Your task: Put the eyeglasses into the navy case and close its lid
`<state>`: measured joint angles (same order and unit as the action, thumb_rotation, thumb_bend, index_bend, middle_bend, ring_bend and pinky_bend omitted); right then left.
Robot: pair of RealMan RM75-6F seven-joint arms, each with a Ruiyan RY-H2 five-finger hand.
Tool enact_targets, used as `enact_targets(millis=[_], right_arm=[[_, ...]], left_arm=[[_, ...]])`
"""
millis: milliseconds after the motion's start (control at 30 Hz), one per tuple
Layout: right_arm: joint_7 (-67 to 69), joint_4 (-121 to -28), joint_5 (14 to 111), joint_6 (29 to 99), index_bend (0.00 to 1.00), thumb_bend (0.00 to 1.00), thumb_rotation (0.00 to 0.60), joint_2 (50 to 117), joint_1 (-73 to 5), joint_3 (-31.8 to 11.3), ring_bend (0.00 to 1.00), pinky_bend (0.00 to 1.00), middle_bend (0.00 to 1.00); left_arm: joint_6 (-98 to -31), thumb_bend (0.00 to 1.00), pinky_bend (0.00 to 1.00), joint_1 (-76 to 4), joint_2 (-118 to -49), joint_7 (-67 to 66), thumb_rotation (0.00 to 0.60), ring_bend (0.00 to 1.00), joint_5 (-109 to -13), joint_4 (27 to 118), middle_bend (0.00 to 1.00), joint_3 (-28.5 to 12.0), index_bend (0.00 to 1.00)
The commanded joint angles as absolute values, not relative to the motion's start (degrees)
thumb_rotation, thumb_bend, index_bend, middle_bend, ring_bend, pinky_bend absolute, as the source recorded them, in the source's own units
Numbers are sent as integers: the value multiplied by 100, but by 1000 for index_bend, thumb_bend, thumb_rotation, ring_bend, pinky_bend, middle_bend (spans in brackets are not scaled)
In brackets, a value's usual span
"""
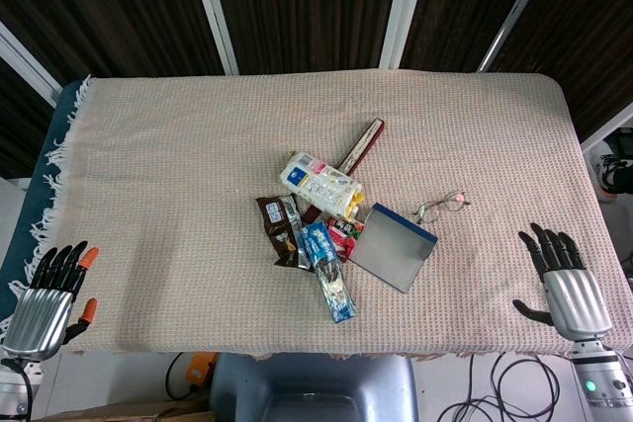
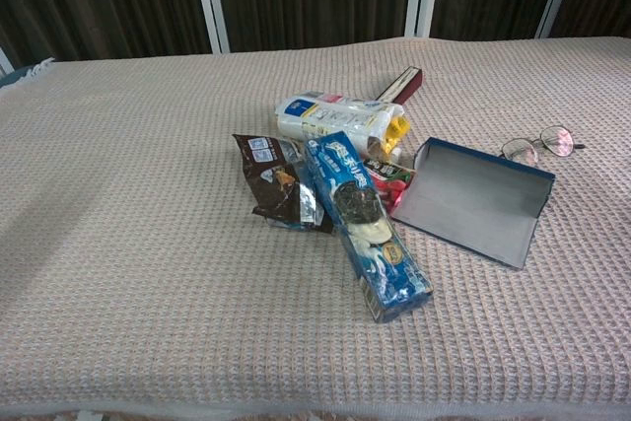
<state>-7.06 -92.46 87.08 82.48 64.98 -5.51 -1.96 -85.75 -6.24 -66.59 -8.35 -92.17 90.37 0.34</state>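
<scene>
The eyeglasses (image 1: 442, 206) (image 2: 538, 143), thin-framed with tinted lenses, lie on the beige cloth right of centre, just beyond the far right corner of the navy case. The navy case (image 1: 394, 245) (image 2: 473, 202) lies open, its grey inside facing up. My right hand (image 1: 564, 279) hovers open near the front right edge of the table, well right of the case, with its fingers spread. At the front left corner my left hand (image 1: 54, 294) is open too, holding nothing. Neither hand shows in the chest view.
A pile of snack packs lies left of the case: a blue biscuit pack (image 1: 327, 269) (image 2: 365, 225), a brown wrapper (image 1: 280, 224) (image 2: 271, 179), a white and yellow bag (image 1: 320, 182) (image 2: 335, 117) and a dark red stick-shaped box (image 1: 360, 146) (image 2: 400, 86).
</scene>
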Motion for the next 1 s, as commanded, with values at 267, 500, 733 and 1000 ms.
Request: enact_targets(millis=[267, 500, 733, 1000], right_arm=[[-818, -9186, 8795, 8007, 100, 254, 600, 6532, -657, -98, 0, 0, 0], [-1060, -8795, 9133, 7296, 304, 463, 600, 6865, -1231, -79, 0, 0, 0], [-1762, -8721, 9030, 6207, 357, 563, 600, 7259, -1938, -138, 0, 0, 0], [-2361, -8727, 8680, 5692, 375, 572, 600, 7507, -2298, -219, 0, 0, 0]], left_arm=[[-8504, 422, 8, -662, -6618, -792, 600, 0, -9162, 9084, 0, 16, 0], [-8487, 422, 8, -683, -6570, -677, 600, 0, -9131, 9063, 0, -5, 0], [-8589, 422, 9, -643, -6547, -603, 600, 0, -9158, 9057, 0, -6, 0], [-8601, 423, 10, -629, -6519, -532, 600, 0, -9134, 9038, 0, -7, 0]])
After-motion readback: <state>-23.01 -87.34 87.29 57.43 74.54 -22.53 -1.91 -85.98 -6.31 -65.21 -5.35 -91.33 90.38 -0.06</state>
